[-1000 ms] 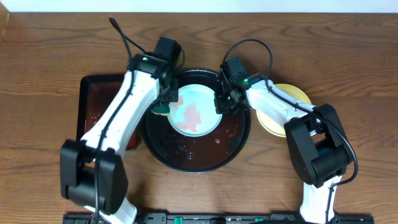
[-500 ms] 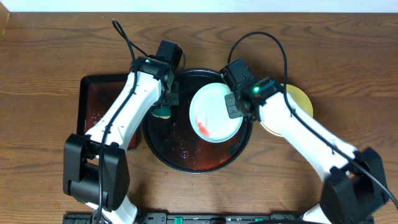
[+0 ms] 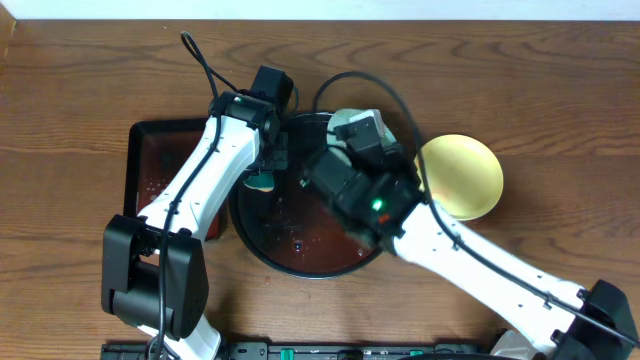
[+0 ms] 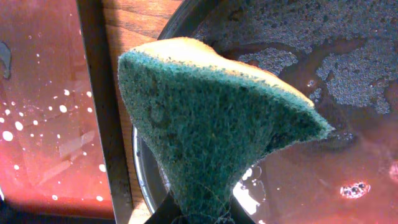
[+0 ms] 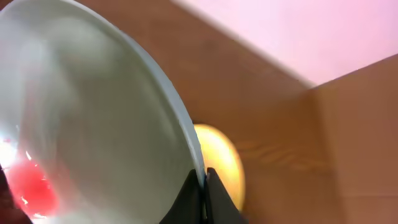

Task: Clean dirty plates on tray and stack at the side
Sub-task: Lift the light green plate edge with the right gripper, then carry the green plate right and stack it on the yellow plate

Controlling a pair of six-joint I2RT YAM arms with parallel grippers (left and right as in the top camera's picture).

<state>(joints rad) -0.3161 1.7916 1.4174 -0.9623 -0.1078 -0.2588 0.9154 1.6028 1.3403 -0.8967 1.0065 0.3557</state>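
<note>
**Overhead.** The round black tray (image 3: 290, 252) sits mid-table, its floor wet with reddish, bubbly water. The left arm reaches over its left rim, and the left gripper (image 3: 266, 168) holds a sponge (image 3: 262, 182) just above that edge. The right arm (image 3: 410, 220) is raised high, close to the camera, and hides much of the tray. At its tip the right gripper (image 3: 355, 132) carries a pale mint plate (image 3: 347, 118), of which only a sliver shows. From above, how those jaws stand cannot be told. A pale yellow plate (image 3: 462, 176) lies on the wooden table (image 3: 560, 90), just right of the tray. A rectangular black tray (image 3: 150, 165) lies to the left, partly under the left arm.

**Left wrist.** The jaws pinch the green-faced, yellow-backed sponge at its lower end. It hangs over the round tray's rim, with sudsy red water on the right. A strip of table and the rectangular tray's speckled red floor lie on the left.

**Right wrist.** The dark fingers (image 5: 210, 198) clamp the mint plate's rim. The plate is tilted steeply off the tray, with a red sauce smear (image 5: 31, 186) low on its face. The yellow plate shows beyond, on the table.
</note>
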